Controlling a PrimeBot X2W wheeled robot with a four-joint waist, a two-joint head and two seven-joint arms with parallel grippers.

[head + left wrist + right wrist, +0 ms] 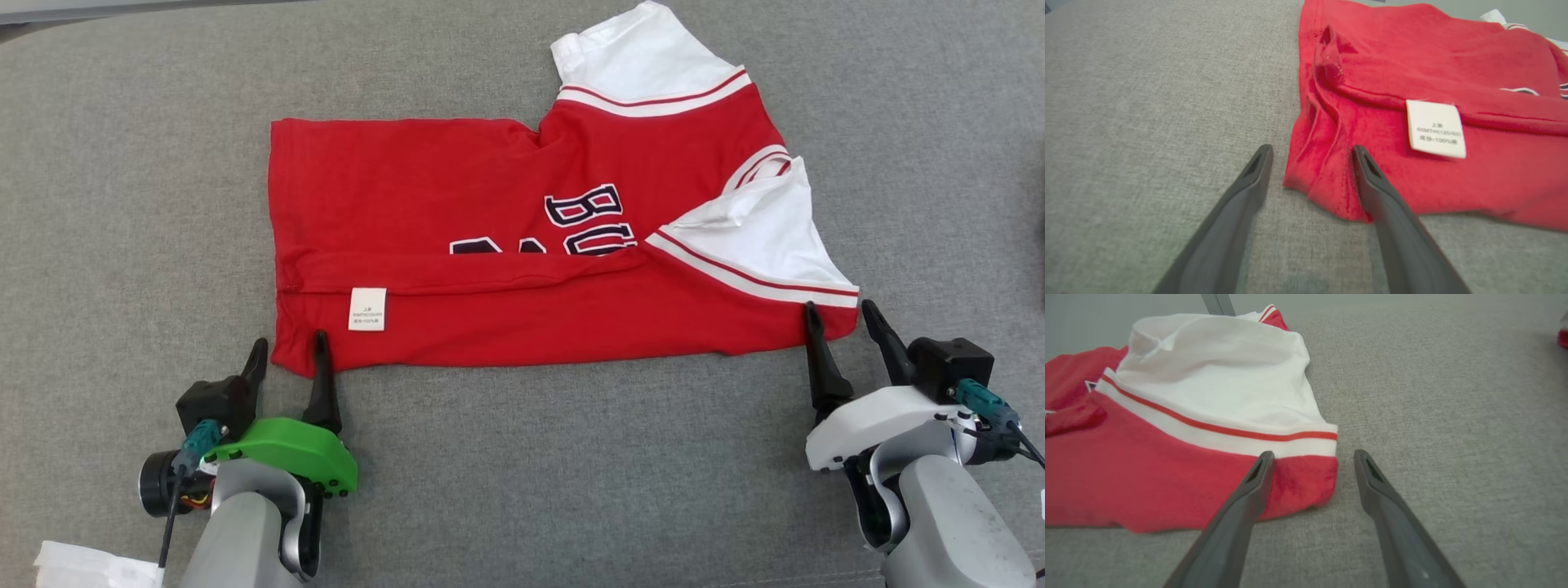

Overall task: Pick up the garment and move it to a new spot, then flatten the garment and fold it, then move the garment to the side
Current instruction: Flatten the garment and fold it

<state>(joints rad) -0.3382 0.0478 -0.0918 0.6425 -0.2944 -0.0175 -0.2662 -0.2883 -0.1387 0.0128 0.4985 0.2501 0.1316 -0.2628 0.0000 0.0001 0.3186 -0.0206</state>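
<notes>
The garment [506, 204] is a red jersey with white sleeves and dark lettering, lying flat on the grey surface with its near long edge folded over. A white label [367, 309] shows on the folded strip. My left gripper [290, 351] stands open at the garment's near left corner [1327, 192], which lies between its fingers. At the near right corner [1306, 482] my right gripper [841, 314] is open too, its fingers either side of the corner. Neither holds the cloth.
The grey fabric surface [571, 474] stretches all around the garment. A white crumpled thing [90, 566] lies at the bottom left corner of the head view. A small red thing [1563, 337] shows at the right edge of the right wrist view.
</notes>
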